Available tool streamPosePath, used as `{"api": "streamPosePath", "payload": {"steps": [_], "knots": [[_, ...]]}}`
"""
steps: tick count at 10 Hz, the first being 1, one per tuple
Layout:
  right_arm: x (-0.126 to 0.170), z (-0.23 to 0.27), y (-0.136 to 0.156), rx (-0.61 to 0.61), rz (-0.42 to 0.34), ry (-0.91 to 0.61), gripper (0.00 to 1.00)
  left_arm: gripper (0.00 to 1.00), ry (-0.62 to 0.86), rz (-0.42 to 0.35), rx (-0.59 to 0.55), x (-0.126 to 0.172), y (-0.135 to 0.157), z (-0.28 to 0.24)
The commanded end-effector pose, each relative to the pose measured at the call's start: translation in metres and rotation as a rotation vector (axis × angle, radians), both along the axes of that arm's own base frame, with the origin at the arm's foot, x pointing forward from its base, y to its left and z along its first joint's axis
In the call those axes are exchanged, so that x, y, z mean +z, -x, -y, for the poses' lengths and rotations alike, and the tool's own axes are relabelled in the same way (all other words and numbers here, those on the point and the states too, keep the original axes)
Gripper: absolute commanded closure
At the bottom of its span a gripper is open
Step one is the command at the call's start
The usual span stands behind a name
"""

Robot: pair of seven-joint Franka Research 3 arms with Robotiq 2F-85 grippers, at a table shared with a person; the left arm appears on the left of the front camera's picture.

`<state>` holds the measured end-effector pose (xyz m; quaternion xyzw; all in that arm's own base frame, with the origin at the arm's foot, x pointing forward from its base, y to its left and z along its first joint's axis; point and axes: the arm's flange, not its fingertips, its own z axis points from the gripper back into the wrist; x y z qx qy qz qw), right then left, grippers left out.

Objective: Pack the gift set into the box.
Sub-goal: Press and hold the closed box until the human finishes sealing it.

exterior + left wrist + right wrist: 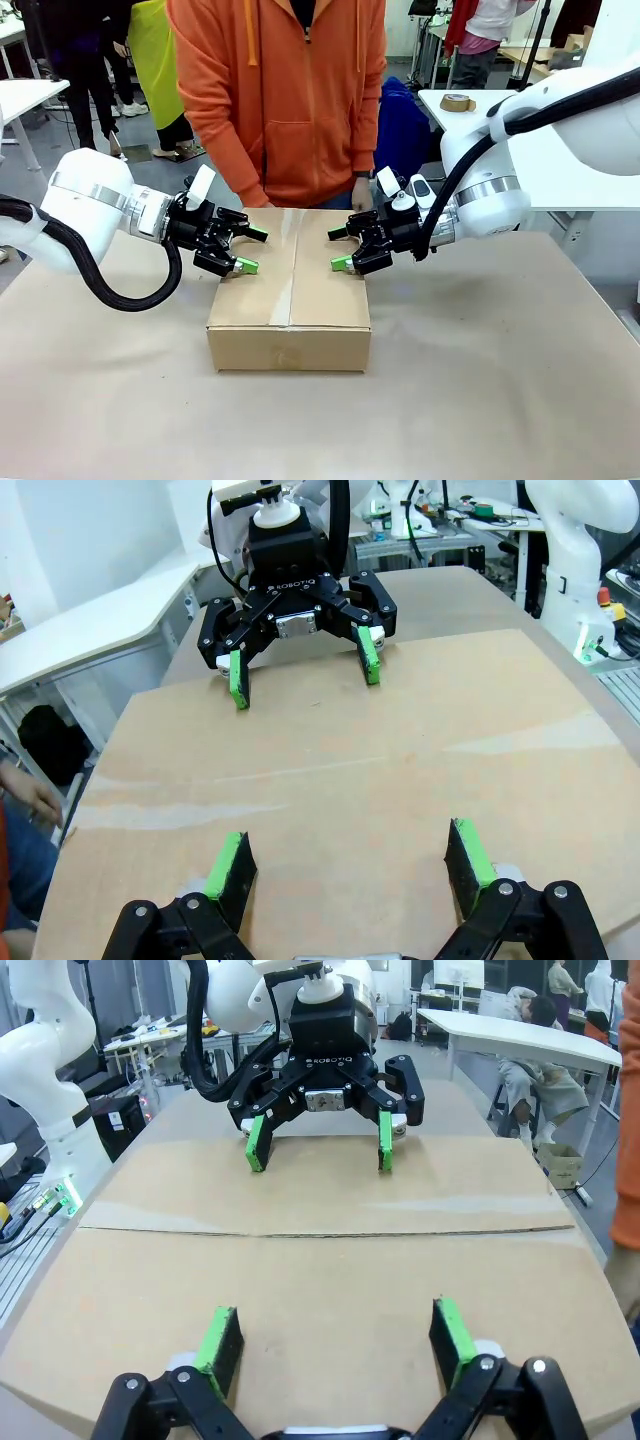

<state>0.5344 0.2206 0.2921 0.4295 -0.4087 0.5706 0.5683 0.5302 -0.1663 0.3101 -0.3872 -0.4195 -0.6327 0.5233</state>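
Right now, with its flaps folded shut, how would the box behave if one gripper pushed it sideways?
The box is wide and low, so it would probably slide rather than tip. Its corrugated walls look stiff, yet the top flaps meet at a centre seam and may sag if pressed.

Both white arms reach inward from opposite sides, wrists held about level. The left pincer (254,250) and the right pincer (338,250) face each other tip to tip, a gap between them. Each has its jaws spread wide, green pads on show.
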Motion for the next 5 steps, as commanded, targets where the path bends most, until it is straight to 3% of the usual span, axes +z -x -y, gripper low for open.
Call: {"api": "streamPosePath", "payload": {"steps": [1,5], "knots": [[-0.0017,0.0005,0.002,-0.003,-0.002,0.007,0.0,0.0,0.007,0.015,-0.006,-0.003,0.0021,0.0003],[-0.0017,0.0005,0.002,-0.003,-0.002,0.007,0.0,0.0,0.007,0.015,-0.006,-0.003,0.0021,0.0003]]}}
